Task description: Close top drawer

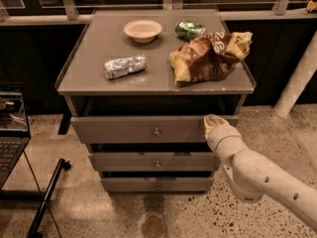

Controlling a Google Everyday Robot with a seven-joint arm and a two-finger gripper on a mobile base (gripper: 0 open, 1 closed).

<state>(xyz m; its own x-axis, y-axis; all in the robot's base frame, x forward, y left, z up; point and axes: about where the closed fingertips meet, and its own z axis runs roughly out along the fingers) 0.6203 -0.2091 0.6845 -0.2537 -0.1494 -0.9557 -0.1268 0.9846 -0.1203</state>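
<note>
Gripper [213, 123] up against the right end of the top drawer [143, 129] front, drawer pulled slightly out beneath the cabinet top [153, 81]; jaws shut, cannot tell whether gripping anything.
</note>
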